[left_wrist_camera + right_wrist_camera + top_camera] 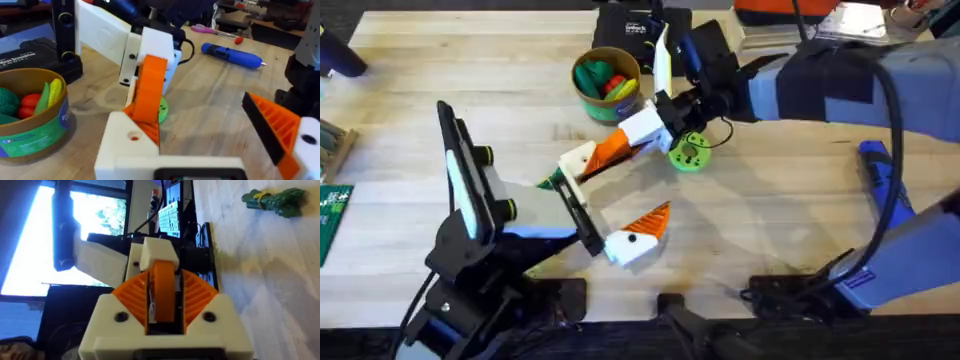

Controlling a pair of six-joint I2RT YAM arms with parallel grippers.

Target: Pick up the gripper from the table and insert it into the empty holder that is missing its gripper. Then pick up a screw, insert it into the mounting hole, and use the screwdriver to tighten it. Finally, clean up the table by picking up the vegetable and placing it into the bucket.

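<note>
- The tabletop [790,180] is pale wood with visible grain, running the width of the overhead view.
- A black rectangular case [630,28] sits at the far edge of the tabletop — white lettering on its lid, too small to read.
- A green circuit board [332,215] lies at the left edge of the tabletop, partly cut off by the overhead view.
- Small toy pieces lie inside the round tub — a red one [30,103], a yellow one [55,91] and a green one [46,96].
- A pink-handled tool [210,30] rests on the far side of the tabletop in the left wrist view, with a small red item [239,40] just beside it.
- A bright window [75,240] shows trees and sky.
</note>
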